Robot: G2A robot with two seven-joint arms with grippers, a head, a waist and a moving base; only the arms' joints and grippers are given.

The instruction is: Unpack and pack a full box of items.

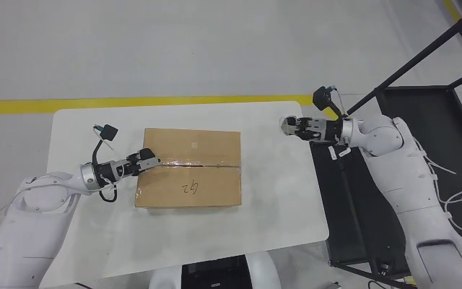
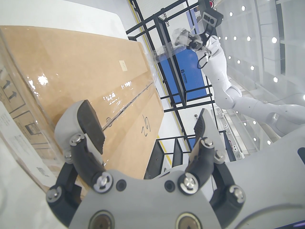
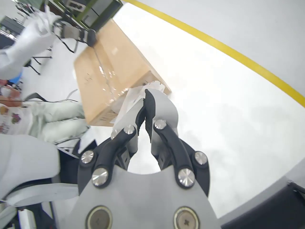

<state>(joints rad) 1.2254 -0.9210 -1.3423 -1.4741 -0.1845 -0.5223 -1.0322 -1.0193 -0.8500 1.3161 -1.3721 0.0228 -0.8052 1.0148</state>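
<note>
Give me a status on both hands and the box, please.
Left hand open at cardboard box seam. Right hand shut on crumpled clear tape, off box. Box closed.

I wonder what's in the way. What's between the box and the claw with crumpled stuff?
Top view: bare table between the box and the right gripper. Left wrist view: clear tape seems to trail there.

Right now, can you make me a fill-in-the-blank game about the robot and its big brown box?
1. The left gripper, at one end of the cardboard box, is ____.
2. The right gripper pinches a crumpled clear wad, so it is ____.
3. The stripe on the floor beyond the table is ____.

Missing words: open; shut; yellow.
</note>
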